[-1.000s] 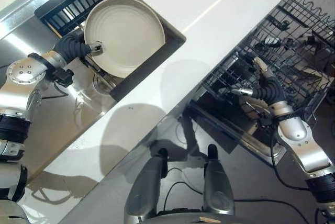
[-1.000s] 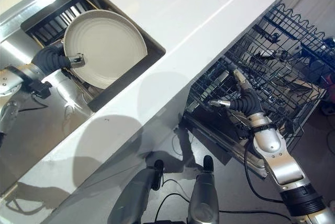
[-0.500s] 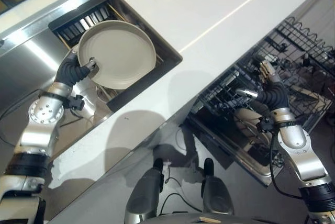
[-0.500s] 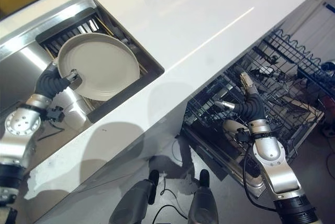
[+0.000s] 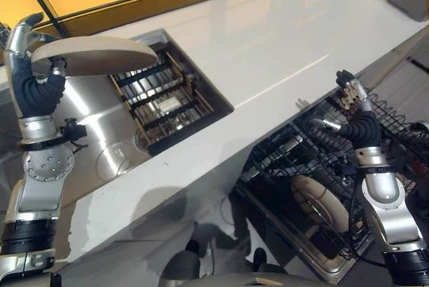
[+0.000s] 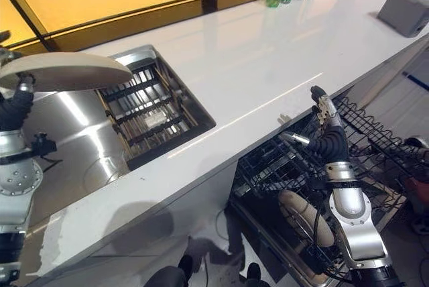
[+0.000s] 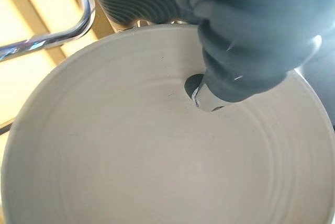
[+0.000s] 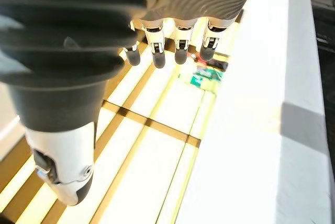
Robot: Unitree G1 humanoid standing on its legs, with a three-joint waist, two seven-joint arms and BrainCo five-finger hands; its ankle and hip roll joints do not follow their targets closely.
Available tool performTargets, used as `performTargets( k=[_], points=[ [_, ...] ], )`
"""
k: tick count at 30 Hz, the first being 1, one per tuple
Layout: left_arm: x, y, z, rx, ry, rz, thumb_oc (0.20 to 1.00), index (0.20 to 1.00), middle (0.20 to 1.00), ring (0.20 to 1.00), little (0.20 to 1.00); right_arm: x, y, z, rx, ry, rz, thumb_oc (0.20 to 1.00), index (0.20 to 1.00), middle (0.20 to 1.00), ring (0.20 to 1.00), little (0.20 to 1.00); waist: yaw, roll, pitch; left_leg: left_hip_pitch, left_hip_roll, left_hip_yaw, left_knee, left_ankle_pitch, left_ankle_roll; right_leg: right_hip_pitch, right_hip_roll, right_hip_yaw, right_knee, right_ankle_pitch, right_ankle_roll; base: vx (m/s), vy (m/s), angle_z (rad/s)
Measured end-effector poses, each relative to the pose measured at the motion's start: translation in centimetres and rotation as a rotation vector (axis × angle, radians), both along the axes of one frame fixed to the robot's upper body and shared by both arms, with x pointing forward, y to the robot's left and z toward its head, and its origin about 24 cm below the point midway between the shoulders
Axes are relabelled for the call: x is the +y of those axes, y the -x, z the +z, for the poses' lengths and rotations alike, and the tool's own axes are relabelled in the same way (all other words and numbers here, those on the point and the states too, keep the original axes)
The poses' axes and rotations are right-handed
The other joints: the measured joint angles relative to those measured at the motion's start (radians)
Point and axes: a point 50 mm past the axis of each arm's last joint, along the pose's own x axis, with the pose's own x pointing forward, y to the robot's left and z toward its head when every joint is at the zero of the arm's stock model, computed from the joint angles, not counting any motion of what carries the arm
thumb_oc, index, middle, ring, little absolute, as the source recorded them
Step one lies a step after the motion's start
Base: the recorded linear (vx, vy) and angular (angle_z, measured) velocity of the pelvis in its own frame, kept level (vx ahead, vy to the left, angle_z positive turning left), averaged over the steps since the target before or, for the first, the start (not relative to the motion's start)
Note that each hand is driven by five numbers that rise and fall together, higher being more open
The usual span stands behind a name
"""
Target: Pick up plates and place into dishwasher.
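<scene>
The left hand (image 5: pixel 30 66) is raised high at the robot's left side, forearm nearly upright, its dark ribbed cover facing the camera. Its thumb (image 7: pixel 212 96) presses on the inner face of a round, pale beige ceramic plate (image 5: pixel 94 55) while the fingers sit behind the rim — a pinch that holds the plate steeply tilted. The right hand (image 6: pixel 325 129) is lifted on a bent arm at the right side, fingers straight and thumb apart — holding nothing.
</scene>
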Motion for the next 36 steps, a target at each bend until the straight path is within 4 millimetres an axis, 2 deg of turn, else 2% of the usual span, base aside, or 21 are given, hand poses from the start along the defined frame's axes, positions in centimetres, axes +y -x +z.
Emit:
performTargets(
  k=[4, 8, 12, 15, 20, 22, 26, 27, 29, 36],
  points=[
    [-0.8, 0.5, 0.4, -0.07, -0.02, -0.014, 0.2, 0.2, 0.2, 0.2, 0.2, 0.5, 0.3, 1.0, -0.043, -0.013, 0.061, 1.0, 1.0, 1.0, 1.0, 1.0, 0.002, -0.003, -0.014, 0.03, 0.002, -0.007, -0.024, 0.004, -0.001, 0.036, 0.001, -0.01, -0.023, 0.001, -0.002, -0.02, 0.002, 0.06],
    [-2.2, 0.6, 0.7, -0.095, -0.039, -0.079, 0.2, 0.2, 0.2, 0.2, 0.2, 2.0, 0.2, 3.9, -0.156, 0.027, 0.181, 1.0, 1.0, 1.0, 1.0, 1.0, 0.005, -0.003, -0.038, 0.034, 0.0, -0.023, -0.025, 0.008, -0.004, 0.041, 0.004, -0.021, -0.026, 0.0, -0.003, -0.01, 0.043, 0.11],
    [-4.9, -0.7, -0.5, -0.032, -0.038, -0.204, 0.2, 0.2, 0.2, 0.2, 0.2, 5.4, -0.8, 6.5, -0.269, 0.055, 0.365, 1.0, 1.0, 1.0, 1.0, 1.0, 0.027, -0.002, -0.041, 0.051, -0.001, -0.029, -0.027, 0.011, -0.007, 0.063, 0.005, -0.021, -0.032, 0.0, -0.004, 0.0, 0.084, 0.06],
    [-6.9, -1.4, -1.0, 0.001, -0.038, -0.291, 0.2, 0.2, 0.2, 0.2, 0.2, 8.2, -1.2, 7.4, -0.302, 0.071, 0.499, 1.0, 1.0, 1.0, 1.0, 1.0, 0.046, -0.003, -0.042, 0.051, -0.006, -0.037, -0.021, 0.012, -0.008, 0.065, 0.004, -0.024, -0.024, -0.002, -0.005, -0.01, 0.103, 0.05],
    [-9.1, -2.0, -1.9, 0.041, 0.018, -0.398, 0.2, 0.2, 0.2, 0.2, 0.2, 11.8, -1.3, 7.7, -0.3, 0.114, 0.653, 1.0, 1.0, 1.0, 1.0, 1.0, 0.062, -0.002, -0.043, 0.042, -0.023, -0.056, -0.002, 0.014, -0.002, 0.046, -0.007, -0.031, 0.028, -0.02, -0.006, -0.03, 0.106, 0.09],
    [-9.9, -2.2, -2.3, 0.061, 0.046, -0.429, 0.2, 0.2, 0.2, 0.2, 0.2, 12.7, -1.2, 8.0, -0.319, 0.112, 0.683, 1.0, 1.0, 1.0, 1.0, 1.0, 0.064, -0.001, -0.043, 0.032, -0.027, -0.056, 0.014, 0.012, 0.002, 0.015, -0.009, -0.031, 0.087, -0.037, -0.019, -0.03, 0.091, 0.02],
    [-11.3, -2.5, -2.7, 0.089, 0.038, -0.485, 0.2, 0.2, 0.2, 0.2, 0.2, 13.2, -1.0, 8.8, -0.356, 0.111, 0.704, 1.0, 1.0, 1.0, 1.0, 1.0, 0.081, -0.002, -0.044, 0.018, -0.042, -0.063, 0.029, 0.006, 0.016, -0.015, -0.019, -0.023, 0.142, -0.058, -0.042, 0.02, 0.001, 0.03],
    [-11.5, -2.5, -2.8, 0.095, 0.043, -0.497, 0.2, 0.2, 0.2, 0.2, 0.2, 13.3, -1.0, 8.8, -0.357, 0.111, 0.706, 1.0, 1.0, 1.0, 1.0, 1.0, 0.083, -0.004, -0.046, 0.016, -0.048, -0.068, 0.031, 0.007, 0.017, -0.012, -0.019, -0.008, 0.138, -0.073, -0.04, 0.05, -0.042, 0.25],
    [-11.8, -2.5, -2.9, 0.103, 0.06, -0.519, 0.2, 0.2, 0.2, 0.2, 0.2, 13.5, -1.0, 8.6, -0.341, 0.115, 0.718, 1.0, 1.0, 1.0, 1.0, 1.0, 0.078, -0.004, -0.049, 0.007, -0.055, -0.097, 0.037, 0.016, 0.007, 0.01, -0.003, 0.031, 0.105, -0.082, -0.006, 0.01, -0.054, 0.42],
    [-12.4, -2.5, -3.1, 0.121, 0.097, -0.562, 0.2, 0.2, 0.2, 0.2, 0.2, 14.2, -1.5, 7.8, -0.277, 0.172, 0.695, 1.0, 1.0, 1.0, 1.0, 1.0, 0.088, 0.007, -0.062, 0.011, -0.041, -0.139, 0.026, 0.027, -0.009, 0.055, 0.025, 0.03, 0.058, -0.076, -0.011, -0.01, -0.106, 0.2]
  ],
)
